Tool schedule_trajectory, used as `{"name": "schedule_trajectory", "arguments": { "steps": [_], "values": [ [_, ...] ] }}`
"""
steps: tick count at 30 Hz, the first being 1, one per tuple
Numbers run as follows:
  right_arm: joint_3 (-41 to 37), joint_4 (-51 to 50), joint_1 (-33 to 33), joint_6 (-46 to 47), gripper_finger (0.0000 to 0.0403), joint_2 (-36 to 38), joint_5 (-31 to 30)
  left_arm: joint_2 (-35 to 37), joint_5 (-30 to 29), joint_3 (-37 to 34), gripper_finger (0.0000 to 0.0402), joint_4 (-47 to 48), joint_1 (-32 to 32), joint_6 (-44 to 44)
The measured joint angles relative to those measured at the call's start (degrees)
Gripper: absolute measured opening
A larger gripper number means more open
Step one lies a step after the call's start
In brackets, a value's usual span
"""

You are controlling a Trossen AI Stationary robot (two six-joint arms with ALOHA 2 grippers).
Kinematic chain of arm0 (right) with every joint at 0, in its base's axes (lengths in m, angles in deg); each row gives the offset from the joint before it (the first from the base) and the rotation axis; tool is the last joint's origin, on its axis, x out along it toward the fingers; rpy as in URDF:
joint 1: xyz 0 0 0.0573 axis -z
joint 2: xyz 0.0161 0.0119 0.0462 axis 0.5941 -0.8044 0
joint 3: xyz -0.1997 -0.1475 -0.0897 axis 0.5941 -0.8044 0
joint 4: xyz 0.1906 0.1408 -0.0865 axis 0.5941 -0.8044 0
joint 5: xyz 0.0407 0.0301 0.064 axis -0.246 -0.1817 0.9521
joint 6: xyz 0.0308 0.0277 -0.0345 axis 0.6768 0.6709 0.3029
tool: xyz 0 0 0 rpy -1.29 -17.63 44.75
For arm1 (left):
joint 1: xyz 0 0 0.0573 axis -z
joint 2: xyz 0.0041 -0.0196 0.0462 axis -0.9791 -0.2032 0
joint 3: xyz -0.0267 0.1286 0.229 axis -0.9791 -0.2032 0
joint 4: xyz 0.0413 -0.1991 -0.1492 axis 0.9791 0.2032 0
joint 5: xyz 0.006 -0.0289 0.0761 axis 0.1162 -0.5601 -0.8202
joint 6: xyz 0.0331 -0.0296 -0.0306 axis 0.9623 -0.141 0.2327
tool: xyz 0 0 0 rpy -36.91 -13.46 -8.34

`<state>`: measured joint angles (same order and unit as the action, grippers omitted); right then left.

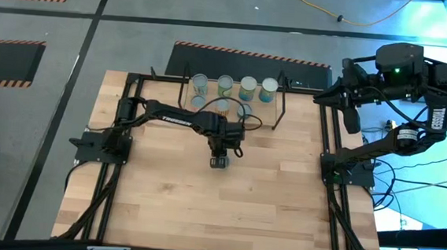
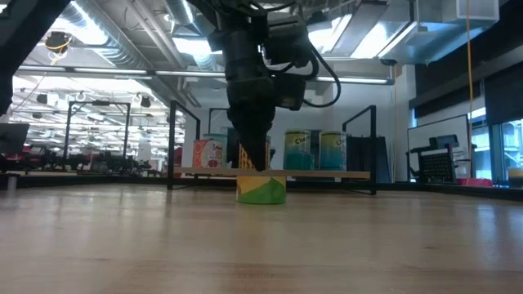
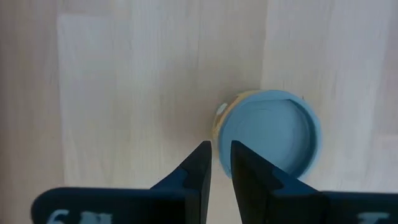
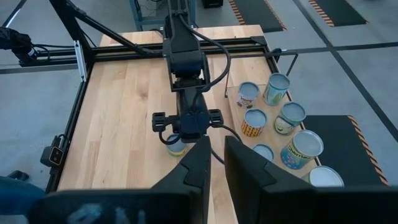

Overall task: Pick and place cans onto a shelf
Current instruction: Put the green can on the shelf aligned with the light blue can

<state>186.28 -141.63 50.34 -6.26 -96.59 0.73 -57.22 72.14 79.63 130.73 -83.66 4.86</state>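
Just above can (image 3: 268,134): left end effector (image 3: 221,155)

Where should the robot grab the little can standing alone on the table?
Probably around its round sides, coming straight down from above. The can stands upright with its flat lid up, away from the shelf, and the left gripper hangs over it with its fingers almost together.

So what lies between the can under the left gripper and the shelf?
Bare tabletop; the low view shows nothing between the can and the shelf.
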Motion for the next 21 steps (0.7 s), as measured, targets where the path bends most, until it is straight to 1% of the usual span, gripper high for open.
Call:
{"name": "schedule_trajectory", "arguments": {
  "steps": [2, 9, 21],
  "values": [
    [0.0, 0.0, 0.0, 0.0, 0.0049, 0.0, 0.0, 0.0, -1.0, 0.0, 0.0053, 0.0, 0.0, 0.1],
    [0.0, 0.0, 0.0, -0.2, 0.0049, 0.0, 0.0, 0.0, 1.4, 0.0, 0.0053, 0.0, -0.1, 0.1],
    [0.0, 0.0, 0.0, -0.2, 0.0049, 0.0, 0.0, -3.0, 1.3, 0.1, 0.0052, -0.7, -0.2, 0.1]
  ]
}}
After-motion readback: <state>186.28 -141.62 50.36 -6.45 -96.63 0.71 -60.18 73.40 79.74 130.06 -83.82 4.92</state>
